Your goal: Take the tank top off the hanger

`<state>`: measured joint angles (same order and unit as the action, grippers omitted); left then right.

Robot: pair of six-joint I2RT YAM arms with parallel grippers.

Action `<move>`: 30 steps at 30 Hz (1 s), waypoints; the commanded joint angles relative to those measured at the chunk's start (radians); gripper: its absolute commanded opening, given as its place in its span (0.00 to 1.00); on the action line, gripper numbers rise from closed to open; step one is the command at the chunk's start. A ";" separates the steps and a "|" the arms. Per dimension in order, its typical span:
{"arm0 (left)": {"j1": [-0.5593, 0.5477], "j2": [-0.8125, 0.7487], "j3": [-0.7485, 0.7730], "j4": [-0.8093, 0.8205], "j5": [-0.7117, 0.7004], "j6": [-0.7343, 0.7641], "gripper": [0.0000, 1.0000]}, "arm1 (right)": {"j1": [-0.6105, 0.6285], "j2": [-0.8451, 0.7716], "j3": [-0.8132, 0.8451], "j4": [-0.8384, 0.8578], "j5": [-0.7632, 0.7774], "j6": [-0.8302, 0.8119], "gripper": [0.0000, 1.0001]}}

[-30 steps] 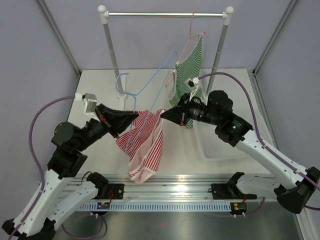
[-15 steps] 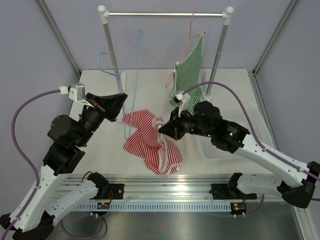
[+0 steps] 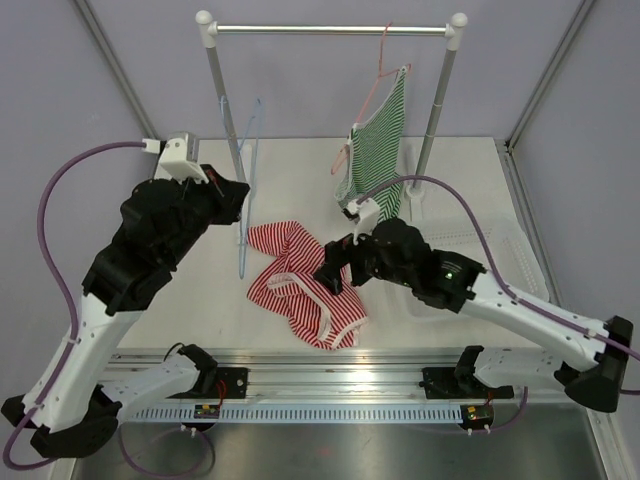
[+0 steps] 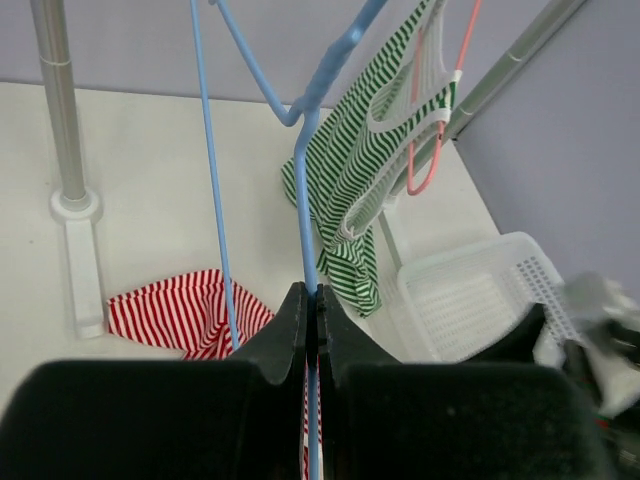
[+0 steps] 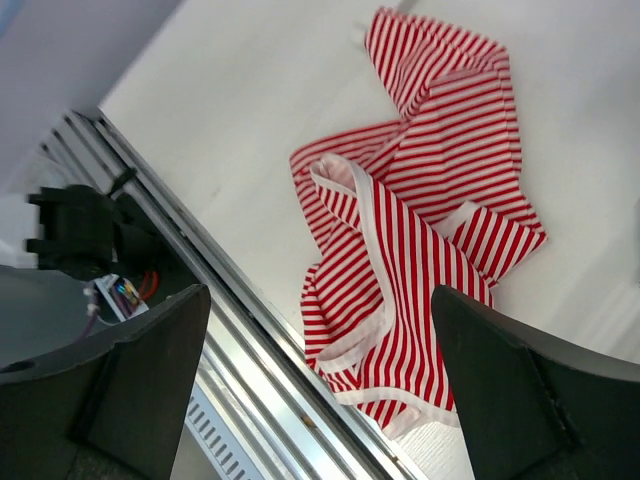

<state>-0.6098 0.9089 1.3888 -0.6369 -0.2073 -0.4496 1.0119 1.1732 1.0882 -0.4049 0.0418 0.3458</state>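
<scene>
The red-and-white striped tank top (image 3: 300, 285) lies crumpled on the table, off the hanger; the right wrist view shows the tank top (image 5: 420, 230) spread below the fingers. My left gripper (image 3: 238, 194) is shut on the bare blue hanger (image 3: 250, 150), held upright above the table. In the left wrist view the left gripper (image 4: 312, 292) pinches the hanger (image 4: 300, 140) wire between its closed jaws, with the tank top (image 4: 180, 315) below. My right gripper (image 3: 334, 266) hovers open well above the garment; the right gripper (image 5: 320, 295) holds nothing.
A green striped top (image 3: 382, 135) hangs on a pink hanger (image 3: 378, 75) from the rack (image 3: 330, 30) at the back. A white basket (image 3: 505, 265) sits at the right, partly under the right arm. The metal rail (image 3: 340, 385) runs along the near edge.
The right gripper has opened and dropped the tank top onto the table. The left gripper has carried the blue hanger back, clear of the garment.
</scene>
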 commanded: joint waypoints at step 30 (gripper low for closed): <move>0.289 0.878 0.949 -0.116 0.280 0.092 0.00 | 0.013 -0.176 -0.200 0.038 -0.086 0.047 0.99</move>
<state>-0.3309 1.8118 2.3302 -0.8135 0.0261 -0.3523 1.0145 0.9501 0.8959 -0.4187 -0.0475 0.3843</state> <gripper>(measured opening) 0.021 0.993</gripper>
